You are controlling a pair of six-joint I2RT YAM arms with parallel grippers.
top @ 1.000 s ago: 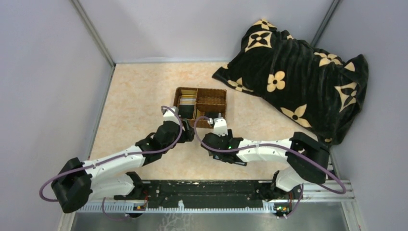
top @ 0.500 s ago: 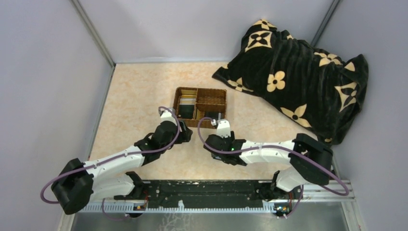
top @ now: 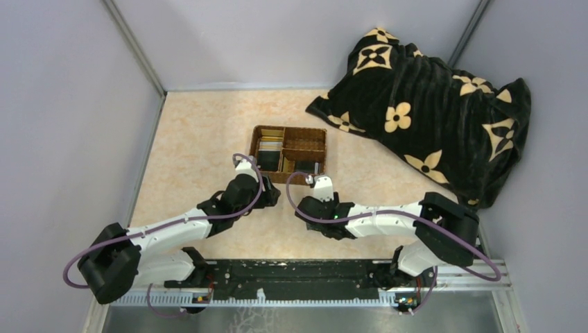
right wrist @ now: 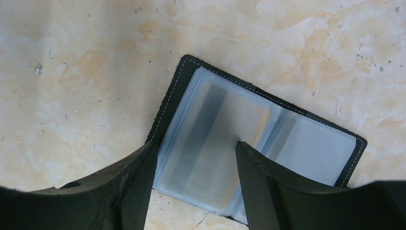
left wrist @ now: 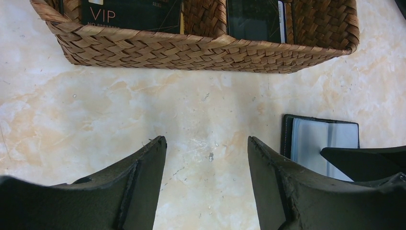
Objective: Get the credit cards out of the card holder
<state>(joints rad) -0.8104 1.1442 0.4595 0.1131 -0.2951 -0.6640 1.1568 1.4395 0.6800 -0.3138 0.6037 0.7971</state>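
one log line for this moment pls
left hand: open, empty, facing wicker tray | right hand: open, over open card holder | dark VIP card: in wicker tray

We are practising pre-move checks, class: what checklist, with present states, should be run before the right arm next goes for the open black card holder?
1. Black folding card holder lying open, flat on the marbled table: ok.
2. Right gripper open, poised over it: ok.
3. Left gripper open, empty: ok.
4. Holder emptied: not ok; a gold-edged card shows through its frosted plastic.
5. Brown wicker divided tray in view for drop-off: ok; a dark VIP card lies in it.
6. How many cards are inside the holder: cannot tell.
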